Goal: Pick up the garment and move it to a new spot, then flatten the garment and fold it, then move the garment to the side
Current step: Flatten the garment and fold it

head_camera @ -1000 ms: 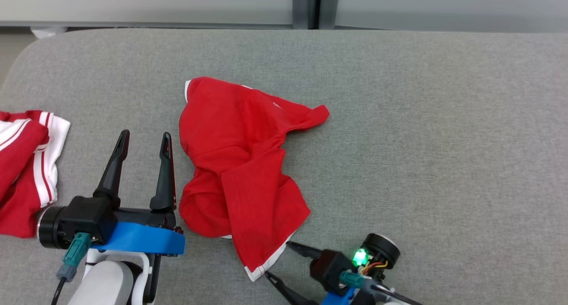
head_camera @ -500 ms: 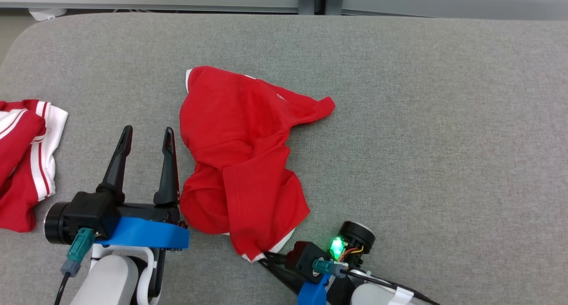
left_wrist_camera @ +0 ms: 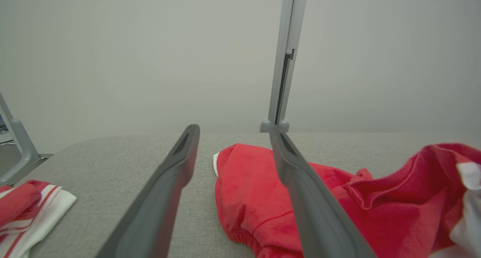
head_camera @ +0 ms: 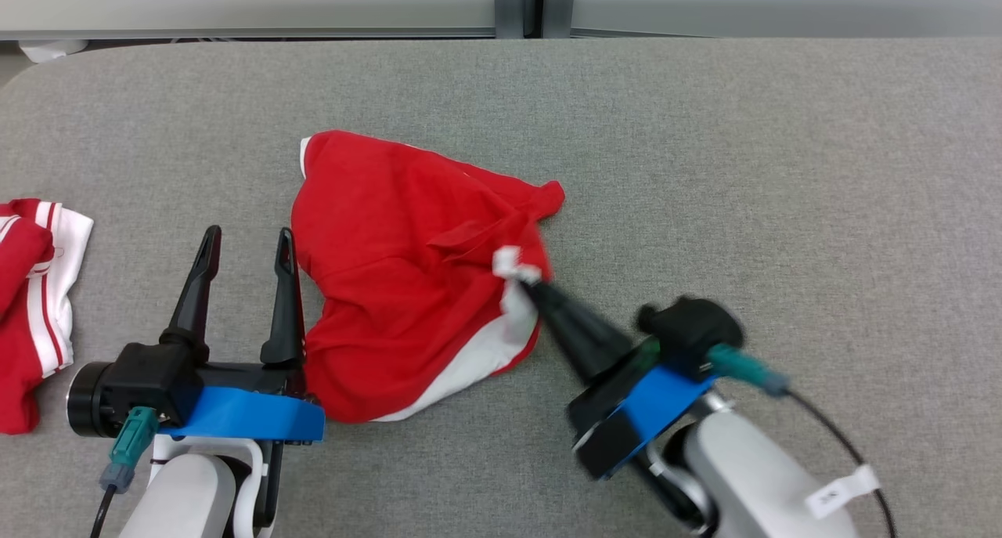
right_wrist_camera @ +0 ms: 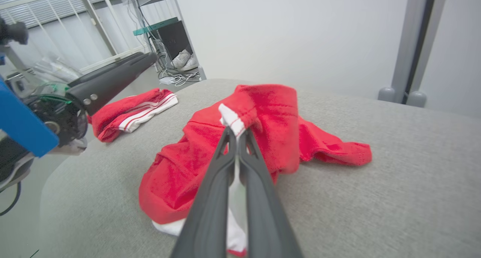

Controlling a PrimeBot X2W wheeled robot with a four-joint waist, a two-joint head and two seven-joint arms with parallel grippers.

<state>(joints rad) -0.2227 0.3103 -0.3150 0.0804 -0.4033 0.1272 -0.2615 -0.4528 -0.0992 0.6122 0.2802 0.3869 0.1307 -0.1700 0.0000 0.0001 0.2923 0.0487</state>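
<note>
The garment (head_camera: 391, 264) is a crumpled red piece with white trim, lying on the grey padded table (head_camera: 704, 170). My right gripper (head_camera: 526, 281) is shut on its white-edged corner, lifted above the rest of the cloth. The right wrist view shows that gripper (right_wrist_camera: 235, 132) pinching the white hem, with the garment (right_wrist_camera: 270, 126) draped beyond it. At the garment's left edge my left gripper (head_camera: 244, 240) stands open with nothing between its fingers, just off the cloth. Looking along the left wrist, that gripper (left_wrist_camera: 233, 132) frames bare table and part of the garment beyond, and the garment (left_wrist_camera: 255, 198) spreads off to the right.
Another red garment with white stripes (head_camera: 31, 287) lies bunched at the table's left edge, also seen as the striped garment (right_wrist_camera: 127, 113) and striped garment (left_wrist_camera: 30, 205). A wall and a grey post (head_camera: 518, 5) stand behind the table. Shelving and cables (right_wrist_camera: 165, 36) sit off to the left.
My right gripper shut on the garment's white-edged lower corner and carried it up and inward over the cloth, folding that part back. The left gripper stayed put; the camera shifted slightly.
</note>
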